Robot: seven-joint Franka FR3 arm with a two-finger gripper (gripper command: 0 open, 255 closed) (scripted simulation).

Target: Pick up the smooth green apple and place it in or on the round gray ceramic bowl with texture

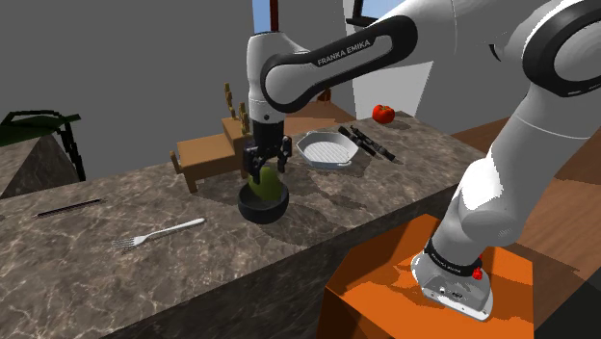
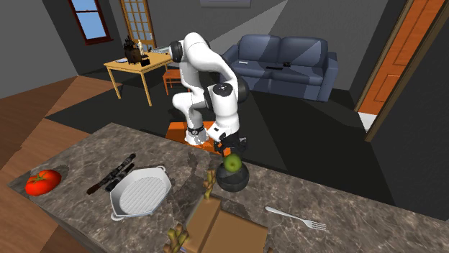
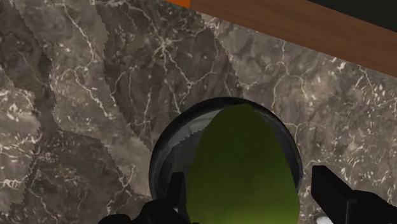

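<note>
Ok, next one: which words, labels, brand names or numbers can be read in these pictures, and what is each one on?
"FRANKA EMIKA": white capitals on the dark band along a link of the arm, seen in the shoulder view.
There is no other text, number or sign to read in these views.
</note>
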